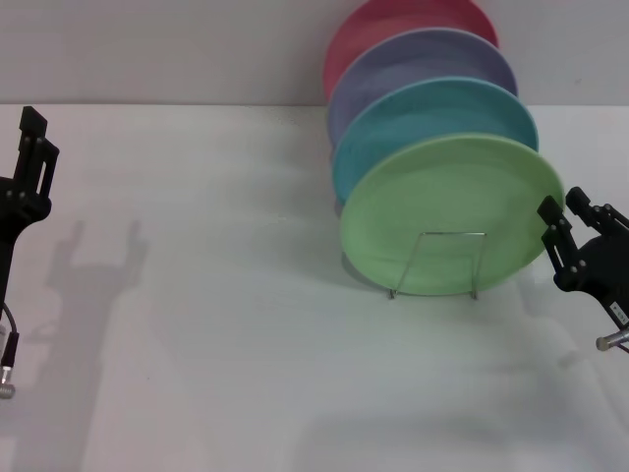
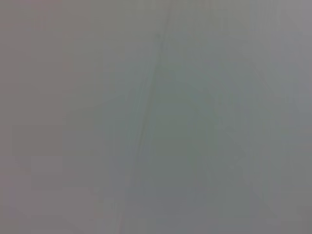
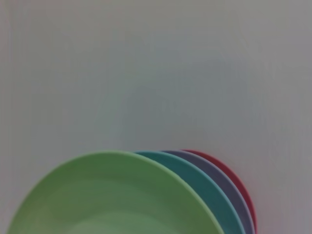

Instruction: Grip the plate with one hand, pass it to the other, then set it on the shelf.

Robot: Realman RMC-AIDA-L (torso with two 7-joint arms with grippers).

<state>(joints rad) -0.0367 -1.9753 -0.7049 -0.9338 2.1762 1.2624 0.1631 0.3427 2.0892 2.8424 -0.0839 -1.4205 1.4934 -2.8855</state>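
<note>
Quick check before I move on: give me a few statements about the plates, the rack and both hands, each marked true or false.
1. The green plate stands on edge in the wire rack, nearest the camera. True.
2. Four plates stand in a row. True: behind the green one come the turquoise plate, lavender plate and red plate.
3. The right hand grips the green plate. False: it sits beside the plate's rim, holding nothing.
4. The left hand is next to the rack. False: it is far off at the table's left edge.
5. The green plate lies flat on the table. False: it stands upright.
</note>
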